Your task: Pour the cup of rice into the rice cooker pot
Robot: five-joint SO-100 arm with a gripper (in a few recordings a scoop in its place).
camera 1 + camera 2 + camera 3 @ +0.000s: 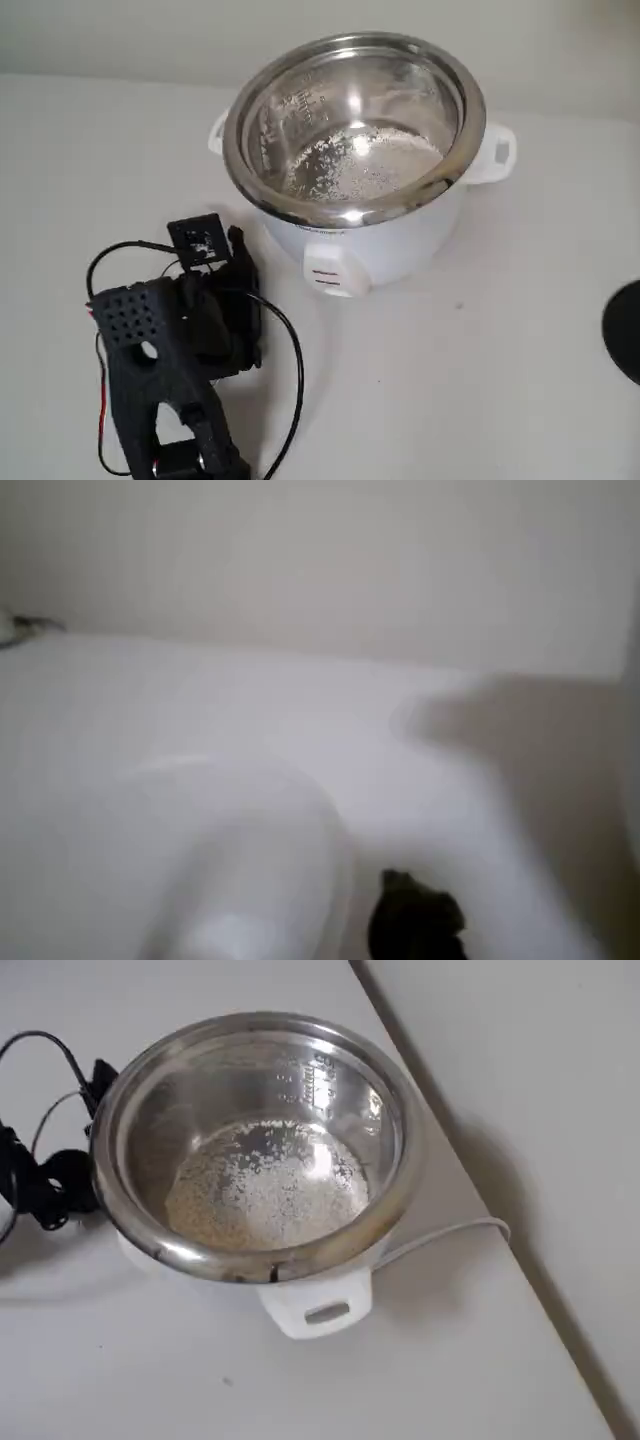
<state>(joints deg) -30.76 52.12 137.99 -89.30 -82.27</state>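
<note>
The rice cooker pot (452,80) (400,1090), shiny steel in a white body with side handles, stands upright at the back of the table. Off-white rice (360,165) (265,1185) lies spread thinly over its bottom. My black arm (170,340) is folded low at the front left of the cooker, apart from it, and its dark edge (40,1185) shows left of the pot from overhead. The blurred wrist view shows a whitish translucent cup (240,880) close in at the lower left. A black fingertip (415,920) sits right beside it. Whether the fingers hold the cup is unclear.
The cooker's white cord (440,1235) runs off to the right toward the table edge (500,1230). Part of a dark round object (625,330) shows at the right border. Black cables (290,370) loop around the arm. A pale wall (320,550) rises behind the table.
</note>
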